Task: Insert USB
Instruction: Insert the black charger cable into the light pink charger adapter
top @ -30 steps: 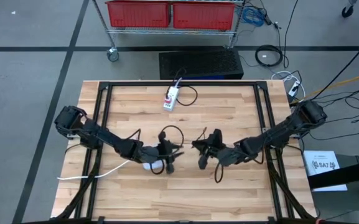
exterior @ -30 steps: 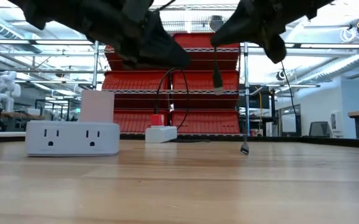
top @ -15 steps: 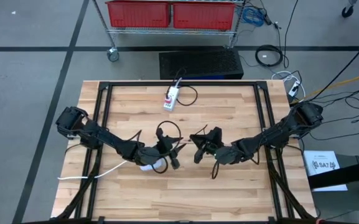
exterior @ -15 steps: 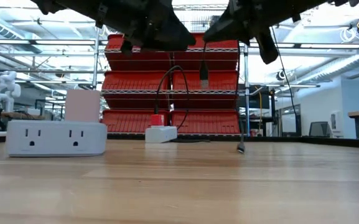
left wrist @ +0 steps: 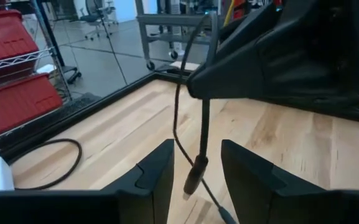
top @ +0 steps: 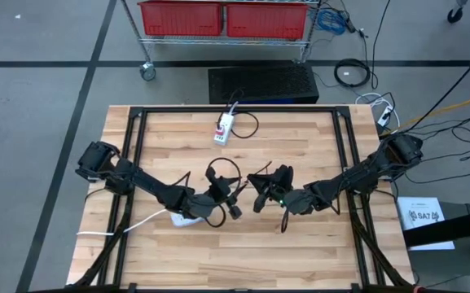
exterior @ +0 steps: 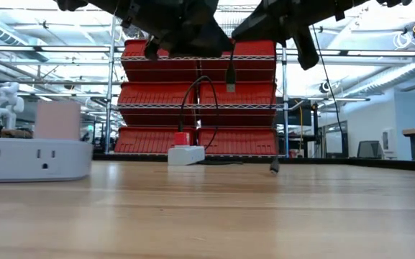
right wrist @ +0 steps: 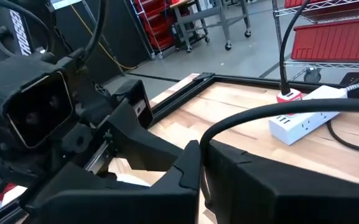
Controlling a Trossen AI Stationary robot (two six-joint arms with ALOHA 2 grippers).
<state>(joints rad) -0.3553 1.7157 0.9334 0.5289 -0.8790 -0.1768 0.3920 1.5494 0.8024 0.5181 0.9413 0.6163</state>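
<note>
A black USB cable [right wrist: 272, 111] is held in my right gripper [top: 261, 195], which is shut. Its plug [exterior: 230, 78] hangs below the fingers, above mid-table. My left gripper [top: 235, 209] faces it from the left. It is open, and in the left wrist view the plug [left wrist: 195, 176] shows between its two fingers [left wrist: 160, 171] without touching them. A white outlet block [exterior: 31, 157] with a pink block [exterior: 57, 119] on top lies flat on the table under my left arm. My right gripper pinches the black cable [right wrist: 202, 144] between its two shut fingers, a short way above the plug. It reaches in nearly level from the table's right. The plug end [left wrist: 195, 176] hangs straight down, clear of the table. The cable's other end [exterior: 274, 167] hangs just above the wood.
A white power strip [top: 225, 129] with a red plug-in adapter and a looped black cord lies at the far middle. A white cord [top: 129, 225] runs from the outlet block toward the table's left edge. A black frame [top: 137, 122] borders the table.
My left gripper has gone toward the table's far side, risen a little and tipped closer to level. The hanging plug has risen and moved left toward it. The outlet block has slid along the table toward the left edge.
</note>
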